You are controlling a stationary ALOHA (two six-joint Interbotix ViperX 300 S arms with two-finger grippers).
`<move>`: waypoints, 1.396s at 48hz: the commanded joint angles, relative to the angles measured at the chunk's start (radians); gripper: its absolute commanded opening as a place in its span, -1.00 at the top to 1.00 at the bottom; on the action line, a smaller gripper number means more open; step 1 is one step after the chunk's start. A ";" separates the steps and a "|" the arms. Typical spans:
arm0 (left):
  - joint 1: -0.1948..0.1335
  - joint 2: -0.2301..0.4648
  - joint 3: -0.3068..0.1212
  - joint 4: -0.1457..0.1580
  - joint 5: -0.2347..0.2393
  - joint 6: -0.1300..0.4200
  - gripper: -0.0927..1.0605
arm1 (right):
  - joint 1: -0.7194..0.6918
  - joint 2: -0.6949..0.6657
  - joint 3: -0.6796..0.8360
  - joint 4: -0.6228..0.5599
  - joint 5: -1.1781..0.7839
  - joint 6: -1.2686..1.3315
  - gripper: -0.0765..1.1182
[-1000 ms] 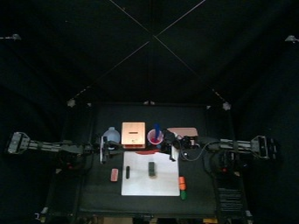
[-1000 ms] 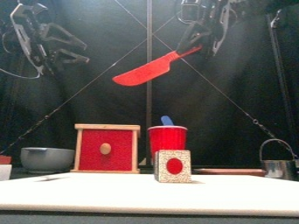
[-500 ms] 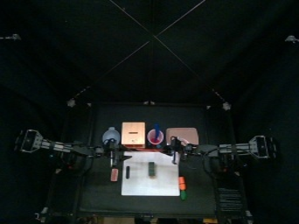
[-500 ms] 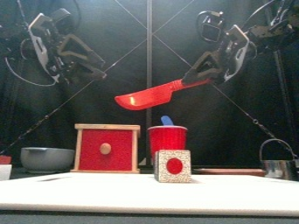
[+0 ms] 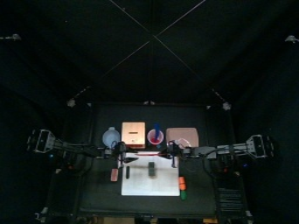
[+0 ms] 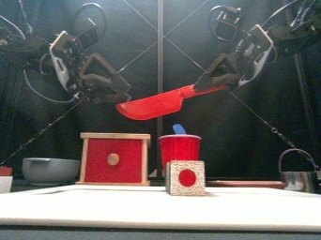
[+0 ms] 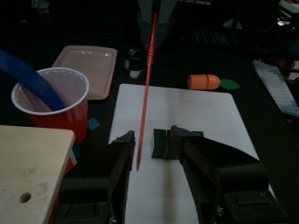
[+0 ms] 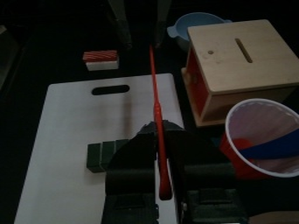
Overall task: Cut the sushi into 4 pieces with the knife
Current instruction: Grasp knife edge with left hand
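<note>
two hands hang above the white cutting board (image 8: pixel 65 122), and between them we see the red knife (image 6: pixel 160 101) slanting down from right to left. the right hand (image 6: pixel 211 82) is clamped on its handle. the left hand (image 6: pixel 113 92) stands with jaws spread by the blade's tip, and we cannot tell whether it touches. the sushi roll (image 6: pixel 187 177) lies on the board, below the blade and well beneath both hands. behind it on the black table (image 5: pixel 103 198) we find a wooden box (image 6: pixel 114 159), a red cup (image 6: pixel 179 150) holding a blue knife (image 6: pixel 178 129), and a blue-grey bowl (image 6: pixel 48 170). black curtains (image 5: pixel 70 52) close the booth.
</note>
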 commanded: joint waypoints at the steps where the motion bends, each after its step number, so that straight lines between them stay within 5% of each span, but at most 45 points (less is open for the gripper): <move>1: 0.009 0.017 -0.031 0.005 -0.009 0.002 -0.51 | 0.006 -0.015 -0.025 -0.002 -0.012 0.002 0.80; 43: 0.037 0.074 -0.037 0.005 -0.009 0.002 -0.46 | 0.023 -0.023 -0.021 0.005 -0.015 0.003 0.80; 67: 0.035 0.078 -0.061 0.015 -0.009 0.011 0.48 | 0.034 -0.015 -0.008 0.044 -0.002 0.006 0.80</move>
